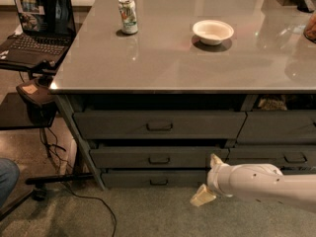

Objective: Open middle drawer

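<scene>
The middle drawer (123, 157) is a dark-grey front with a small black loop handle (159, 159) at its centre, between a taller top drawer (113, 124) and a thin bottom drawer (128, 179). Its front stands a little out from the fronts above and below. My gripper (208, 178) on the white arm is low at the right, in front of the drawer's right end, right of the handle and apart from it. Its two tan fingers are spread: one fingertip (216, 160) lies over the middle drawer's right end, the other (201, 197) is down over the carpet. It holds nothing.
The grey counter (163, 68) carries a soda can (128, 15) and a white bowl (213, 31). A second column of drawers (281, 154) is at the right. A laptop (42, 19) on a side stand, cables on the floor and a person's knee (6, 179) are at the left.
</scene>
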You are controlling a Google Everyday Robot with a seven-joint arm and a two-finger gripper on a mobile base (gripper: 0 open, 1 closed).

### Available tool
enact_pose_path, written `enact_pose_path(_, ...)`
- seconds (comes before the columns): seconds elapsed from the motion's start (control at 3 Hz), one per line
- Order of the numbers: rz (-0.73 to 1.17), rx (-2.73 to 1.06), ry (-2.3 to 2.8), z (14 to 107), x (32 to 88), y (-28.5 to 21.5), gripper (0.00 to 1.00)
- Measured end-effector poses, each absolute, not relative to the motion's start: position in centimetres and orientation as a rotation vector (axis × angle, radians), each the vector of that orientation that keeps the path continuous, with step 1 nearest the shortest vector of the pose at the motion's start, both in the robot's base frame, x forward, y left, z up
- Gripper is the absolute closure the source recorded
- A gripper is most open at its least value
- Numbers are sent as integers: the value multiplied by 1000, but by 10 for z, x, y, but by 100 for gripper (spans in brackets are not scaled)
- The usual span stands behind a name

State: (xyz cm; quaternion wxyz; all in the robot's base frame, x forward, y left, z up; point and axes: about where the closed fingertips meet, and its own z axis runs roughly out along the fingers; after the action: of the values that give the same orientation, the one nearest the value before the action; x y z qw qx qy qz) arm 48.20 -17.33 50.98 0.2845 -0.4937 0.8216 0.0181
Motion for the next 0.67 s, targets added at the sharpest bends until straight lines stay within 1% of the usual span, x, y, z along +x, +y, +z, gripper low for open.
enact_pose_path(0.33,7,-1276,2192,510,499,-177,0)
enact_pose_path(0.67,44,-1262,2172,498,503,-170,0)
